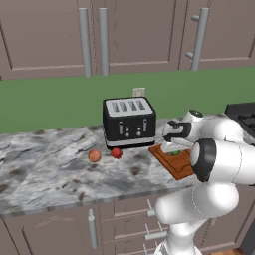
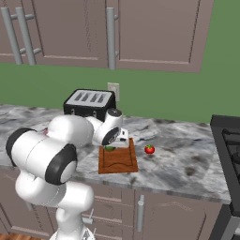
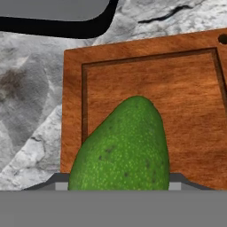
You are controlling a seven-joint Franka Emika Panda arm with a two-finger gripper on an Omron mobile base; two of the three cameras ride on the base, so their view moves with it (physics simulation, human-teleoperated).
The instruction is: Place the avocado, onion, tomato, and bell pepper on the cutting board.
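White arm bends low, claw (image 1: 175, 151) clamped on avocado (image 3: 124, 150) over cutting board (image 3: 186, 97).

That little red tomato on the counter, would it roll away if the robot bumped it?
Probably. The tomato looks round and glossy, sitting free on the flat marble counter, so a nudge would likely send it rolling. Its smooth skin may also slip between fingers.

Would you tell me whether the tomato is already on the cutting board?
No, the tomato lies on the marble counter just right of the cutting board.
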